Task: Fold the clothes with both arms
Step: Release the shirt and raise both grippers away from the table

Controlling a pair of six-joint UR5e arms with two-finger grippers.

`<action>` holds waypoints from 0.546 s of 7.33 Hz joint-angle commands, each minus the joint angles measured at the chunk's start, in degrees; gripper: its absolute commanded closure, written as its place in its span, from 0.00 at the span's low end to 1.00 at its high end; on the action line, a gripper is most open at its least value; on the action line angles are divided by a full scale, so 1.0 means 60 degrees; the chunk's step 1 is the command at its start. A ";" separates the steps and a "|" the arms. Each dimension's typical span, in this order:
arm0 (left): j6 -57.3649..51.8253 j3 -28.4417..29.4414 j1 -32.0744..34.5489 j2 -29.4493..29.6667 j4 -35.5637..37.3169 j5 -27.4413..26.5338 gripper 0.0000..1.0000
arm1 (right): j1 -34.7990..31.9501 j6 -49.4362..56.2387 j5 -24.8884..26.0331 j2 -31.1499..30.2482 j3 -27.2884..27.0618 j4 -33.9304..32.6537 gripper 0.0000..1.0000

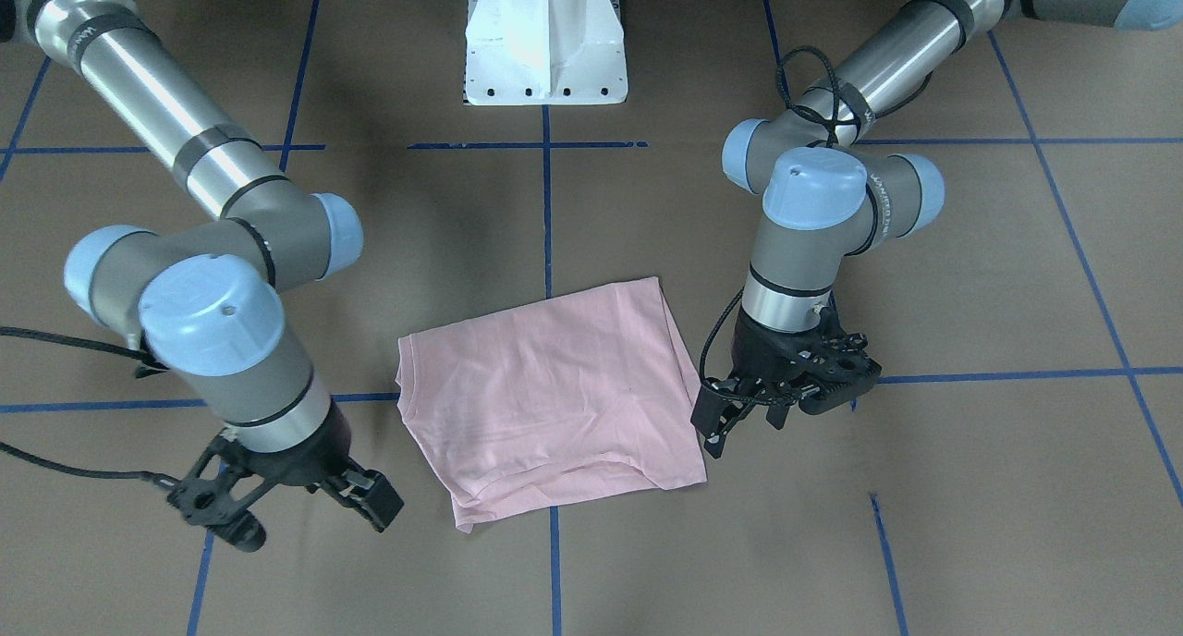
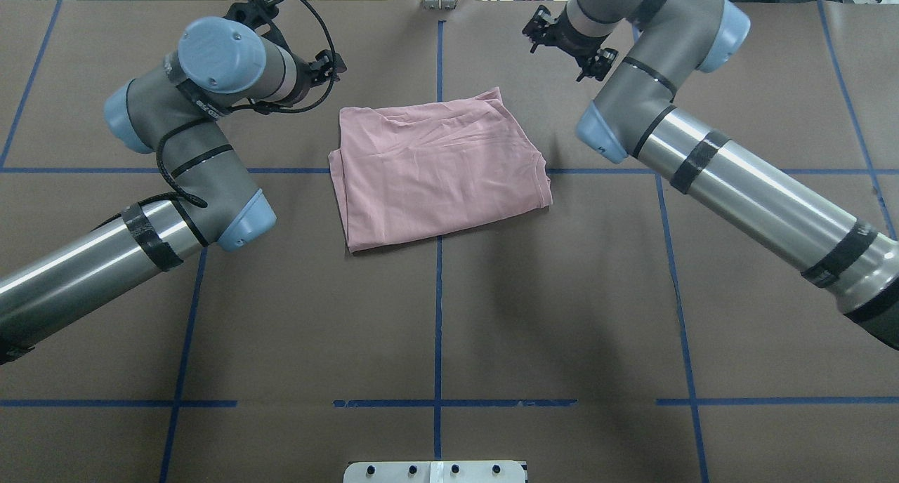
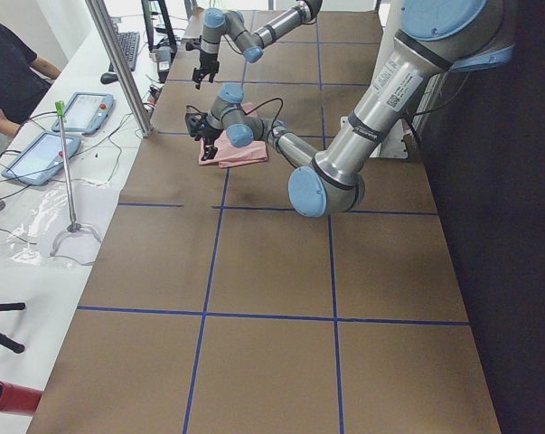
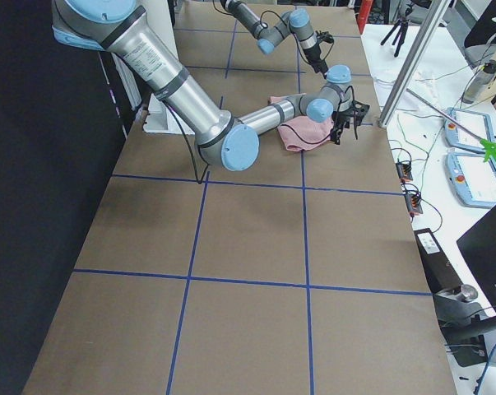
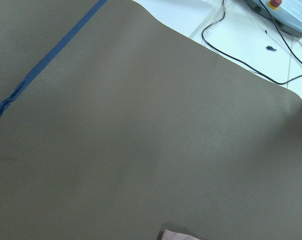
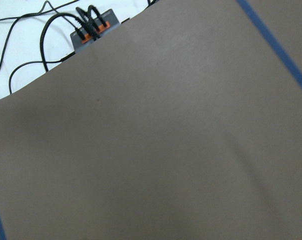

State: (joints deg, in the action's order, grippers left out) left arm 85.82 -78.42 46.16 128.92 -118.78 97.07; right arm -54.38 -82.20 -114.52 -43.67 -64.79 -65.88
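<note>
The pale pink T-shirt (image 1: pixel 545 391) (image 2: pixel 439 167) lies folded into a rough rectangle, plain side up, flat on the brown table. My left gripper (image 1: pixel 749 428) (image 2: pixel 329 65) hovers just beside the shirt's edge on my left, open and holding nothing. My right gripper (image 1: pixel 310 523) (image 2: pixel 565 46) hangs off the shirt's far corner on my right, fingers spread wide and empty. The left wrist view shows only a sliver of the shirt (image 5: pixel 178 235) at its bottom edge. Bare table fills the right wrist view.
Blue tape lines (image 2: pixel 437 314) grid the brown table cover. The white pedestal base (image 1: pixel 545 44) stands at the robot's side. Beyond the far table edge lie cables and a small hub (image 6: pixel 93 30). A side bench holds tablets (image 3: pixel 82 113), with a person (image 3: pixel 10 72) beside it.
</note>
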 commanded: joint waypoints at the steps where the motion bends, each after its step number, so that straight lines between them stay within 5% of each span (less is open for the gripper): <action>1: -0.1813 -0.1933 0.0960 -0.1119 0.0983 0.0796 0.00 | -0.1636 0.2961 -0.1619 -0.1910 -0.1658 -0.0691 0.00; 4: -0.5996 -0.4181 0.3168 -0.2776 0.3062 0.2695 0.00 | -0.3952 0.9251 -0.2783 -0.4738 -0.3392 -0.2227 0.00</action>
State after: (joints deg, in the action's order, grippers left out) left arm 61.19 -98.73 59.17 116.34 -105.49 108.03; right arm -72.64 -44.05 -129.24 -64.88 -81.34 -74.96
